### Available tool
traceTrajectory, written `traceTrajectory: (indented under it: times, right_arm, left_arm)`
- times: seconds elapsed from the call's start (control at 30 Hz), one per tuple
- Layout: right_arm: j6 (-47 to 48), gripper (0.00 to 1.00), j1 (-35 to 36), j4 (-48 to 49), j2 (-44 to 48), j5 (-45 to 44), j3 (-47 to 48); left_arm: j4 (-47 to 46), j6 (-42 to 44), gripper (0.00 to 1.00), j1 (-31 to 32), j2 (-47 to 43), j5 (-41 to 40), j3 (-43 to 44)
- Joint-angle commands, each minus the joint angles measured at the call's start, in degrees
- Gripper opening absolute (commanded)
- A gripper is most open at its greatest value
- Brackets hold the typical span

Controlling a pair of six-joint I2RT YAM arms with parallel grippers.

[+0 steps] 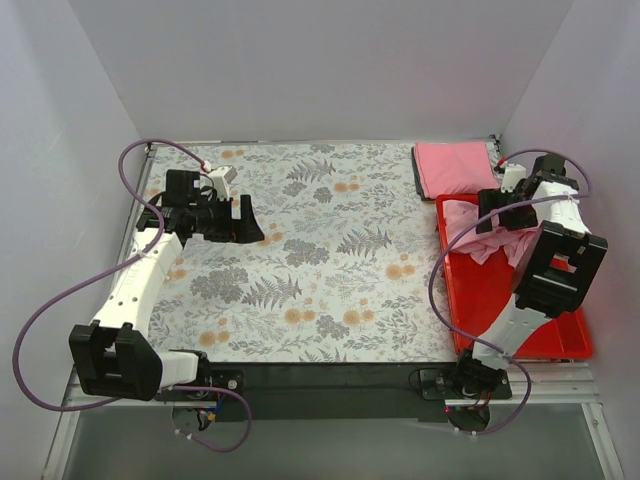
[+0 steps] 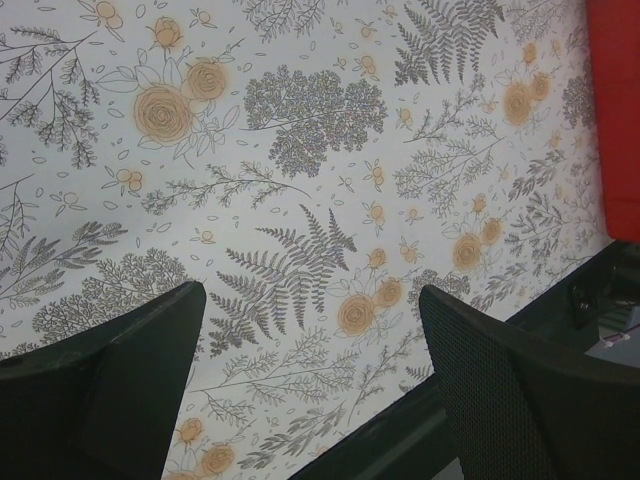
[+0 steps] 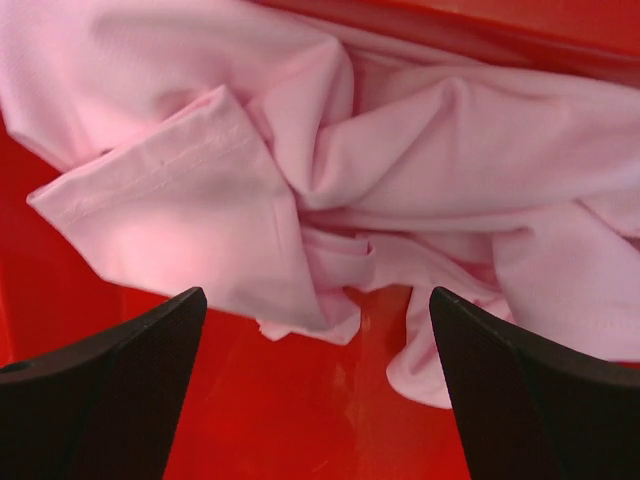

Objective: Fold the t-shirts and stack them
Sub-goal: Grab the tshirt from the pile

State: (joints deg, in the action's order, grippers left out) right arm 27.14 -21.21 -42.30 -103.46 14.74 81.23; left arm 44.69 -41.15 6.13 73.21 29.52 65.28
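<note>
Two arms over floral cloth in top view. Left gripper at 9 o'clock above cloth; right gripper at 3 o'clock over red bin. Crumpled pink t-shirt in bin's far end; folded pink t-shirt on cloth at 1 o'clock, just beyond bin.

Left wrist: jaws apart, nothing gripped, floral pattern between; bin edge at 2 o'clock.

Right wrist: jaws apart, nothing gripped, crumpled pink t-shirt below; bin floor at 6 o'clock.
</note>
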Motion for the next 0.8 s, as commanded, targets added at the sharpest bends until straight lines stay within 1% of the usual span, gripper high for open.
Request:
traceTrajectory:
  times: [0.0,0.13,0.27,0.3,0.33,0.37,0.4,0.47,0.5,0.53,0.57,0.6,0.7,0.73,0.77]
  right_arm:
    - [-2.69,0.98,0.73,7.30,-1.65,0.90,-0.97]
    - [-3.75,0.98,1.70,12.41,-3.76,-0.24,-5.10]
    - [-3.76,0.91,2.23,14.88,-5.43,-0.24,-8.62]
    - [-3.41,0.83,2.14,14.80,-5.18,-0.24,-9.07]
    - [-2.97,0.79,2.14,14.79,-4.74,-0.24,-9.51]
    - [-2.27,0.72,1.79,14.79,-4.04,-0.07,-10.21]
    - [-1.91,0.58,1.61,14.10,-1.94,0.28,-10.22]
    - [-0.34,0.38,0.65,11.47,0.62,1.33,-9.17]
    - [0.28,0.17,0.21,10.06,3.15,1.95,-8.20]
    - [0.72,0.05,-0.23,8.40,4.74,2.74,-7.06]
    - [0.99,0.01,-1.10,5.94,6.41,4.14,-5.66]
    - [1.77,0.01,-1.46,4.87,10.26,5.28,-3.47]
    - [4.23,0.01,-1.55,-1.10,15.64,10.38,1.63]
    - [4.59,0.01,-1.46,-2.77,18.09,12.31,6.52]
    - [4.85,0.01,-0.68,-6.18,18.90,14.76,9.01]
  left_arm:
    - [-0.30,0.98,0.88,-0.07,-1.23,0.63,-0.94]
    - [-1.00,1.16,0.88,-0.07,-2.11,0.28,-2.25]
    - [-1.00,1.07,0.88,-0.07,-2.11,0.89,-2.61]
    - [-1.09,1.07,0.88,-0.07,-2.19,1.07,-2.52]
    - [-1.01,0.98,0.88,-0.07,-2.28,1.33,-2.61]
    - [-1.09,0.98,0.88,-0.07,-2.37,1.77,-2.52]
    - [-1.09,0.98,0.88,-0.07,-2.37,2.12,-2.52]
    - [-0.92,0.72,0.88,-0.07,-2.20,2.47,-2.26]
    - [-0.92,0.63,0.88,-0.07,-2.11,2.74,-2.00]
    - [-0.83,0.37,0.88,-0.07,-2.11,3.00,-1.91]
    - [-0.83,0.19,0.88,-0.07,-2.19,3.26,-1.82]
    - [-0.74,-0.07,0.88,-0.07,-2.28,3.70,-1.21]
    - [-0.74,-0.95,0.88,-0.15,-2.46,5.46,0.28]
    - [-0.57,-1.21,0.88,-0.24,-2.28,5.98,0.99]
    - [-0.39,-1.83,0.88,-0.50,-2.11,6.16,1.69]
